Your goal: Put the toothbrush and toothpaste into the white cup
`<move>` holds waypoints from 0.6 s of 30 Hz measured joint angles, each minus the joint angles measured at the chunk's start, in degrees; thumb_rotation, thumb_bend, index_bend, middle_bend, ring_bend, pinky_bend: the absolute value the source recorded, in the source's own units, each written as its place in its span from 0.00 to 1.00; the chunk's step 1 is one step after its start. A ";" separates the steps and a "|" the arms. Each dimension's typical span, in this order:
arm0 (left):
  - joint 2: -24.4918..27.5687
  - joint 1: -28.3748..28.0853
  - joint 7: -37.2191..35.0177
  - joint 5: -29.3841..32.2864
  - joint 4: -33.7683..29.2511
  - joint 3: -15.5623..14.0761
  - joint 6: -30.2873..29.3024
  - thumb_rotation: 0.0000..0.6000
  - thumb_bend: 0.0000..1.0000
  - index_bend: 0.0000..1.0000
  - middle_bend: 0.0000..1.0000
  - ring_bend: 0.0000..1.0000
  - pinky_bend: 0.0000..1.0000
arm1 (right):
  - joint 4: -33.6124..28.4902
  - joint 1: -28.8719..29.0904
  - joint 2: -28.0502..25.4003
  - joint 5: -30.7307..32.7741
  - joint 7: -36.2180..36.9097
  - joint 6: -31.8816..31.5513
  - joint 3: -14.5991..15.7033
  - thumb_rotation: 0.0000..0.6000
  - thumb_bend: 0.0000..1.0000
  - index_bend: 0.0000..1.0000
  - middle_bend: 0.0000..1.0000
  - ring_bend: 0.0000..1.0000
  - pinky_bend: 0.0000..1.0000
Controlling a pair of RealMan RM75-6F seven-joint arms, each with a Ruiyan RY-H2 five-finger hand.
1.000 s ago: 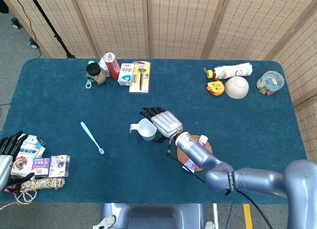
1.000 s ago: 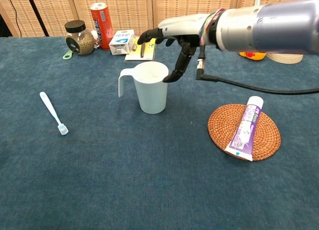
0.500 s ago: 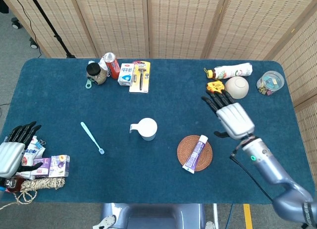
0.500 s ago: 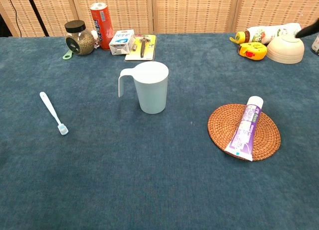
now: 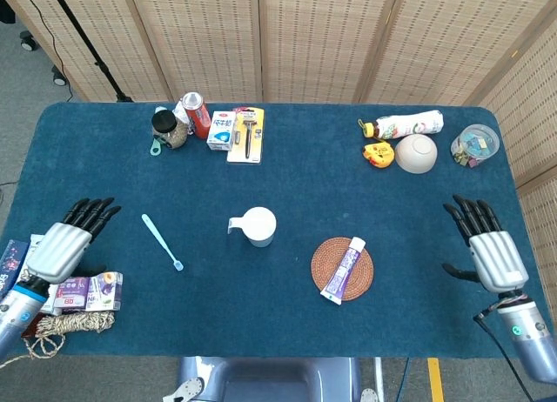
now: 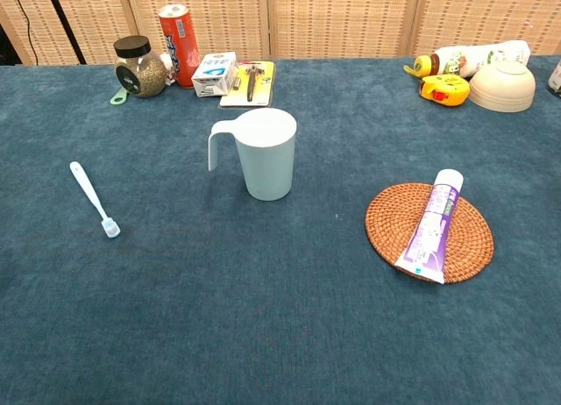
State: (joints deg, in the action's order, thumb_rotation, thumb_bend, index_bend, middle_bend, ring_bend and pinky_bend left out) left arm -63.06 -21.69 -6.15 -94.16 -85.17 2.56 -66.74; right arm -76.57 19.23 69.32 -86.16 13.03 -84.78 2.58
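The white cup (image 5: 258, 226) (image 6: 266, 152) stands upright mid-table, its handle pointing left. A light blue toothbrush (image 5: 162, 241) (image 6: 93, 198) lies flat on the cloth to its left. A purple and white toothpaste tube (image 5: 343, 269) (image 6: 429, 224) lies on a round woven coaster (image 5: 327, 272) (image 6: 384, 229) to the cup's right. My left hand (image 5: 63, 244) is open over the table's left edge, left of the toothbrush. My right hand (image 5: 489, 253) is open at the far right edge, well away from the tube. Neither hand shows in the chest view.
At the back left stand a jar (image 5: 167, 129), a red can (image 5: 196, 114), a small box (image 5: 222, 130) and a carded razor (image 5: 247, 133). Back right hold a bottle (image 5: 405, 124), a bowl (image 5: 416, 153) and a plastic tub (image 5: 474, 145). Small packets (image 5: 87, 291) lie front left.
My right hand has drawn back from beside the cup to the table's far right edge. My left hand has come in and down toward the toothbrush.
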 measured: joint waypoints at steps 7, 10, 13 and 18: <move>-5.98 -5.75 1.80 -0.67 4.50 -0.01 6.67 1.00 0.20 0.12 0.00 0.00 0.00 | 2.33 -4.60 3.14 -2.45 3.21 -3.91 1.17 1.00 0.00 0.00 0.00 0.00 0.00; -8.72 -7.90 2.30 -0.16 7.27 0.17 9.43 1.00 0.28 0.20 0.00 0.00 0.00 | 2.01 -5.24 3.00 -3.67 3.01 -5.19 1.10 1.00 0.00 0.00 0.00 0.00 0.00; -11.20 -9.66 2.96 0.83 10.00 0.36 11.62 1.00 0.32 0.23 0.00 0.00 0.00 | 1.85 -5.53 3.04 -3.83 3.01 -4.46 0.77 1.00 0.00 0.00 0.00 0.00 0.00; -14.76 -11.49 3.65 2.32 13.86 0.28 13.79 1.00 0.37 0.27 0.00 0.00 0.00 | 1.87 -5.76 3.21 -3.76 3.10 -3.30 -0.20 1.00 0.00 0.00 0.00 0.00 0.00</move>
State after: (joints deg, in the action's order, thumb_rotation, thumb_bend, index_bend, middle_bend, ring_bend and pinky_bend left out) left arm -77.82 -33.18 -2.50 -91.83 -71.31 2.85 -52.95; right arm -74.70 13.47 72.54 -89.92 16.13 -88.08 2.38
